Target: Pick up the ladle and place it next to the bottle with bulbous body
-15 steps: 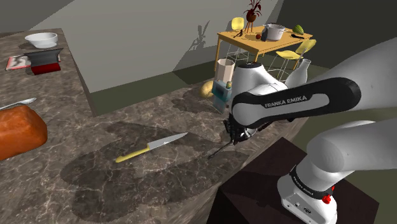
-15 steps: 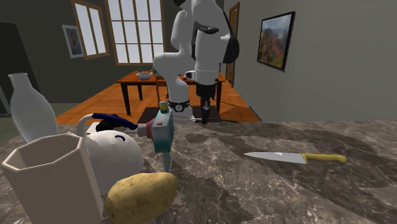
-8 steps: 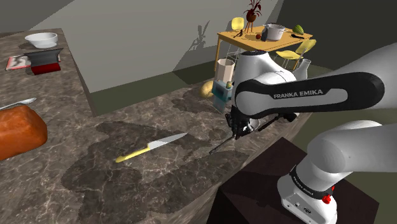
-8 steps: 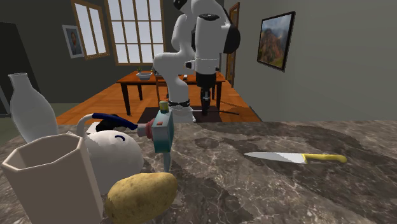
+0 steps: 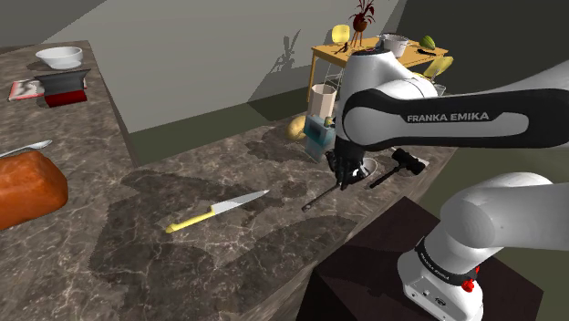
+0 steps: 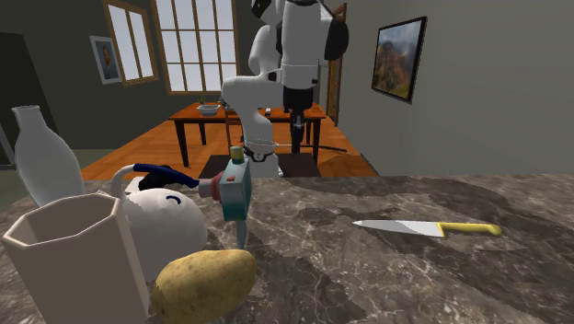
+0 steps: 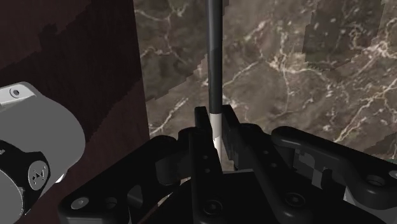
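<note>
Ladle [image 7: 214, 63]: one, in end effector [image 7: 216, 122]

Soft even light, broad dark shadows pooled on the marble worktop [image 5: 246, 264] around the knife [image 5: 217, 211], a faint leafy shadow on the grey wall [image 5: 228, 55], windows [image 6: 184, 41] blown white, wrist view dim, the tool [image 7: 216, 119] nearly lost in black

The ladle [image 5: 319, 198] shows as a thin, dark rod-like handle, paler where the claw [image 5: 344, 181] clasps it between its two fingers. It slants, its free end pointing down toward the marbled desk [image 5: 228, 251] just right of the shoulder view's centre. The bottle [image 6: 44, 166] is white, with a narrow neck and a swelling body. It stands upright at the second exterior view's left edge, well apart from the ladle.
</note>
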